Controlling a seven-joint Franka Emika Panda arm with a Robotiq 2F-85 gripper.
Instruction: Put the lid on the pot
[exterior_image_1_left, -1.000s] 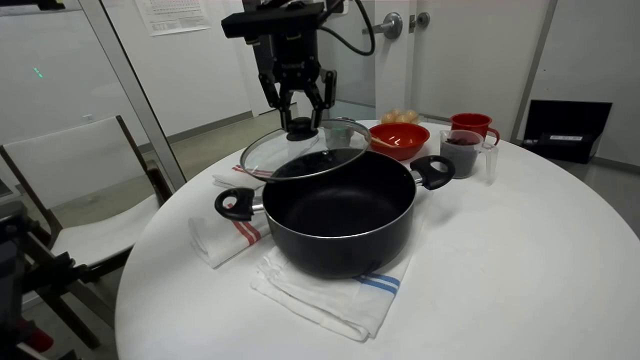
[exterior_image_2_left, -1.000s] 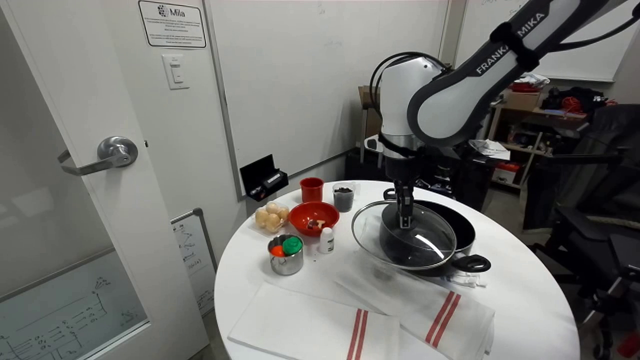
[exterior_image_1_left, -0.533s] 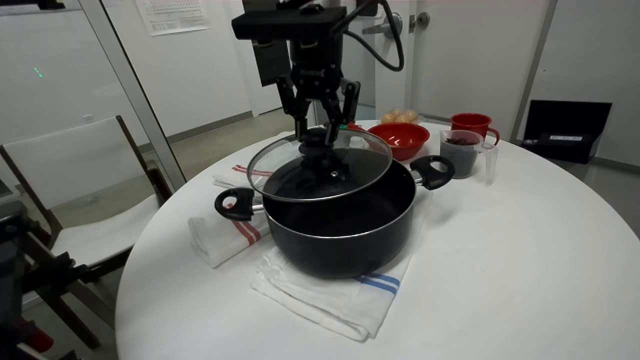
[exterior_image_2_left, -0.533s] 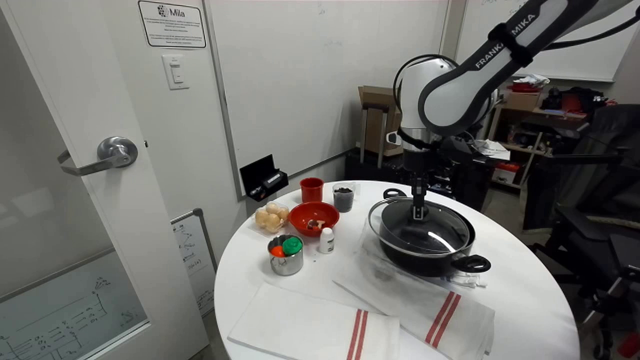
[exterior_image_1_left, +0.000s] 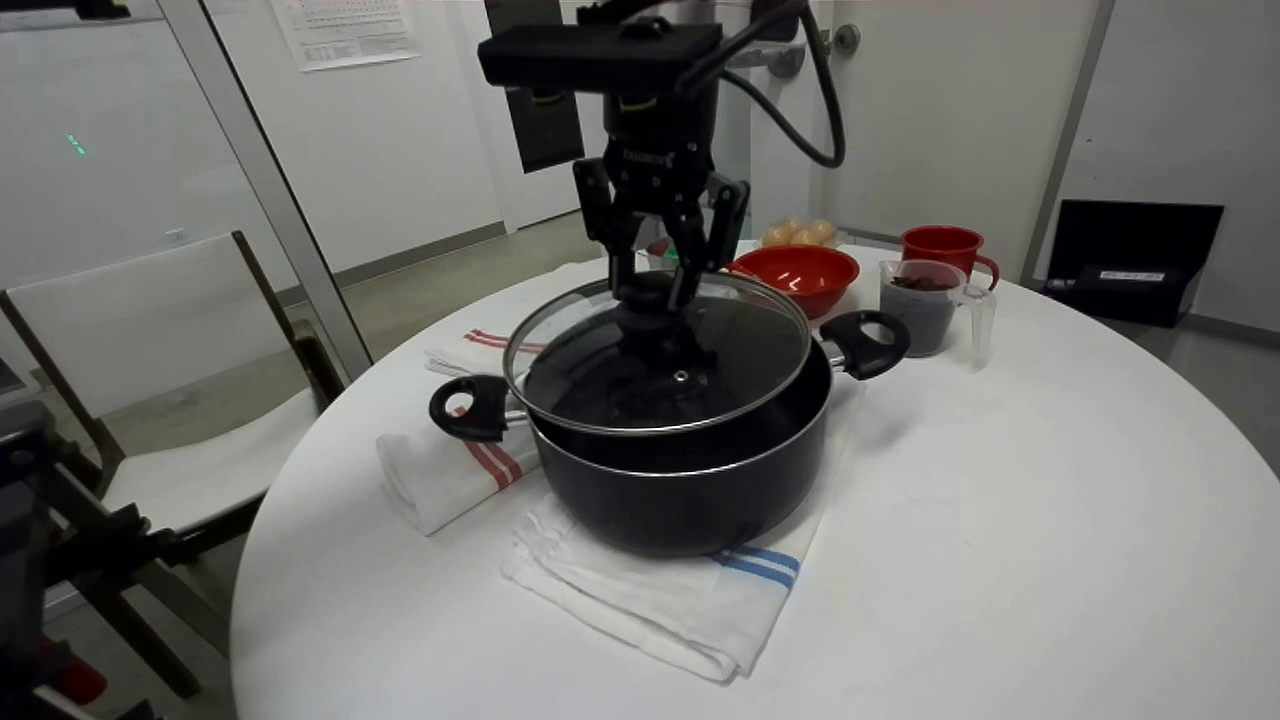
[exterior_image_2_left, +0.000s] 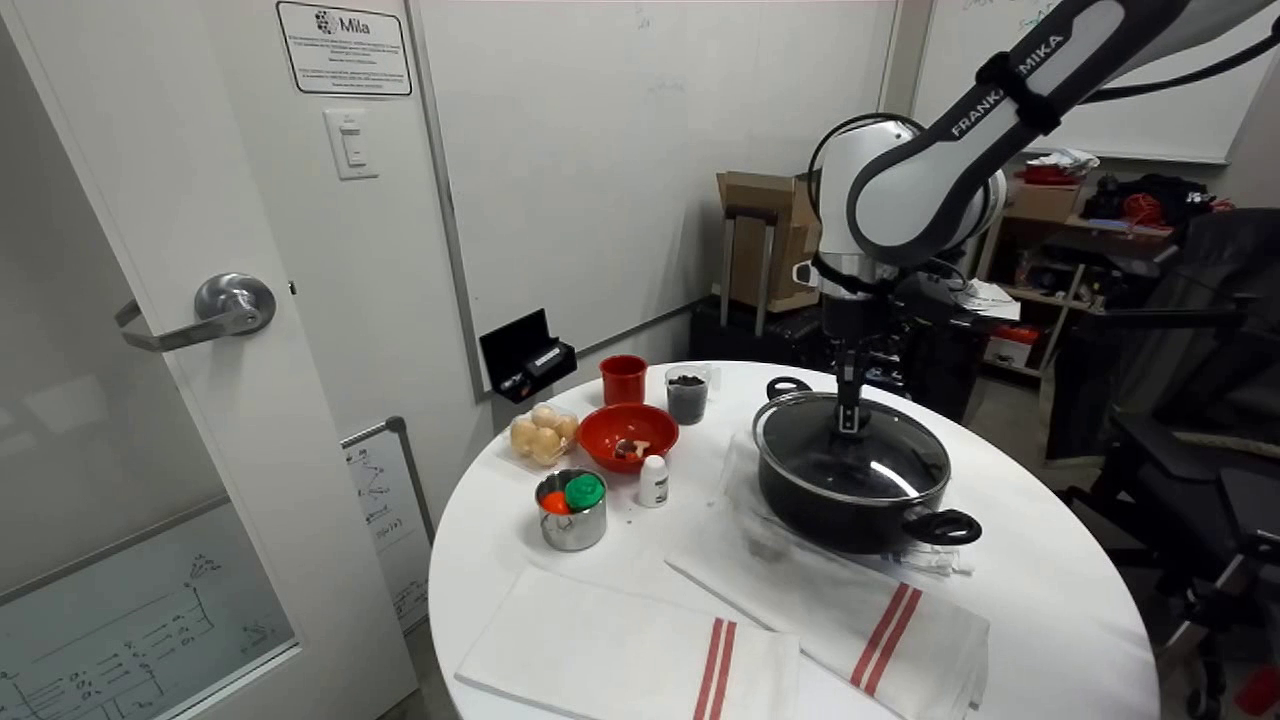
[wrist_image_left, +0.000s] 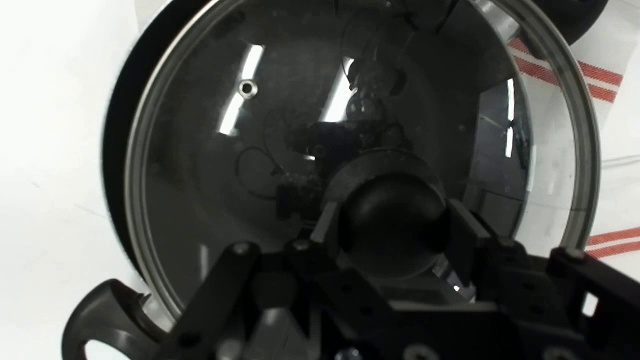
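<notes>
Lid of round clear glass (exterior_image_1_left: 640, 390), black knob (wrist_image_left: 392, 215) pinched by black two-finger gripper (exterior_image_1_left: 652, 290), hangs over wide black pot (exterior_image_1_left: 690, 505), off-centre toward red-striped towels (exterior_image_2_left: 850, 605) by edge of white round table (exterior_image_2_left: 1060, 620); likely shift opposite, lower.

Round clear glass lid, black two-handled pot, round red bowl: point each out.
Round clear glass lid (exterior_image_1_left: 655, 366): in an exterior view, near the middle of the glass.
Black two-handled pot (exterior_image_1_left: 685, 512): in an exterior view, on the outer wall.
Round red bowl (exterior_image_2_left: 628, 424): in an exterior view, on the inner wall.
</notes>
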